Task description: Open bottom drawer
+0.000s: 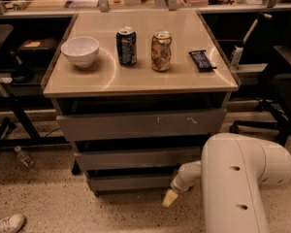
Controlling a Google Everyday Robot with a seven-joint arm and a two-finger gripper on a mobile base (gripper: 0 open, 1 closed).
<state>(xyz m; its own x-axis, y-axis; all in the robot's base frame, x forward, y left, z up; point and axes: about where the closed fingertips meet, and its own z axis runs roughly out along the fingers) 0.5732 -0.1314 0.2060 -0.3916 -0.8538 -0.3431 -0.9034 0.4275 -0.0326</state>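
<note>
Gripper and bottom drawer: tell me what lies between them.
Nothing but bare speckled floor, as the camera view shows: the gripper hangs low just off the right end of the bottom drawer.

Single view, set high in front of the bench point(184, 79), tilted down onto its top and drawer fronts from middling range. Placed close behind the white arm point(242, 183) filling the lower right, with the hand point(168, 198) at lower centre, just beside the bottom drawer point(131, 182).
</note>
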